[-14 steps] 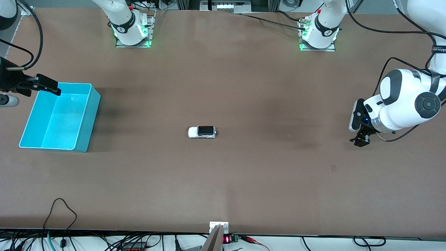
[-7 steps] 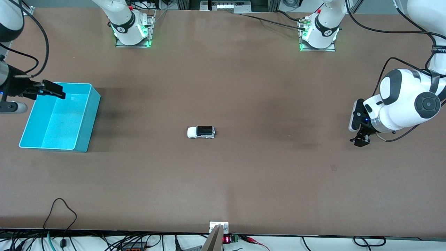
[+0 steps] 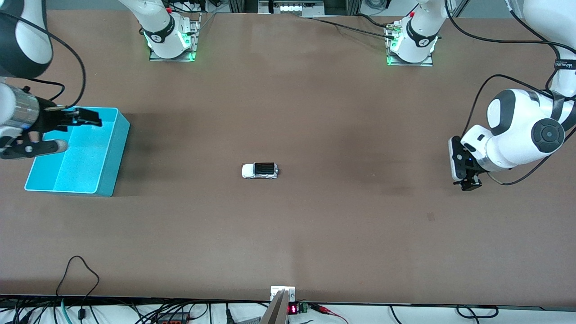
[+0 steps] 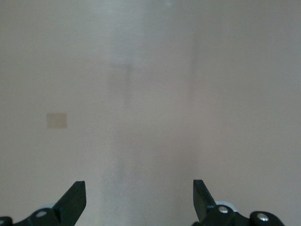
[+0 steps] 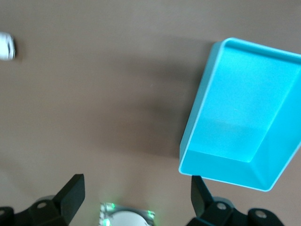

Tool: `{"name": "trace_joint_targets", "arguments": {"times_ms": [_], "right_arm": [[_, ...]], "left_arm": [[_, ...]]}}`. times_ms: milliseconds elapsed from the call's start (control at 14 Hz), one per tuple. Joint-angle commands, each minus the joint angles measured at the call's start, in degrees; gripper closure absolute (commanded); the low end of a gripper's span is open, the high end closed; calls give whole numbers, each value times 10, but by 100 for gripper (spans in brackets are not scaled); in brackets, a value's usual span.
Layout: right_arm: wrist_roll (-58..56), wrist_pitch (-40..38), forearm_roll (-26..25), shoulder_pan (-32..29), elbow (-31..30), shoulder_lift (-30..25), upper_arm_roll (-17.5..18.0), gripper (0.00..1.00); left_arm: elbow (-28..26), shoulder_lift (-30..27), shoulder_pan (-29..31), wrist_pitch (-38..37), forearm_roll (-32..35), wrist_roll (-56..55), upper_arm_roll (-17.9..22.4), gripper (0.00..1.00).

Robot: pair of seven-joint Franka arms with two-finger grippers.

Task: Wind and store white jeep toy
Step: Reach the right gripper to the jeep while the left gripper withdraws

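Note:
The white jeep toy (image 3: 260,170) stands on its wheels at the middle of the brown table, with nothing touching it. Its end shows at the edge of the right wrist view (image 5: 5,46). My right gripper (image 3: 92,121) is open and empty in the air over the turquoise bin (image 3: 113,155). In the right wrist view my right gripper (image 5: 136,193) frames bare table beside the bin (image 5: 202,96). My left gripper (image 3: 471,184) hangs over bare table at the left arm's end. The left wrist view shows my left gripper (image 4: 138,197) open and empty.
The bin is empty and stands at the right arm's end of the table. The arm bases (image 3: 171,40) (image 3: 411,45) stand along the table's edge farthest from the front camera. A small pale patch (image 4: 56,120) marks the table.
My right gripper has moved over the bin toward the middle of the table. My left gripper has shifted slightly. The jeep has barely moved.

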Motion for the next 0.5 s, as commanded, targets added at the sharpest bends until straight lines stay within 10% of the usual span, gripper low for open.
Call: {"name": "trace_joint_targets", "arguments": {"times_ms": [0,430], "right_arm": [[-127,35,10,5,-55,-22,0,0],[-258,283,8,103,-285,-113,3,0]], "left_arm": [[0,-3,0,4,-47,-115,2,0],[25,-8,-1,1,-58,-400,6,0]]}}
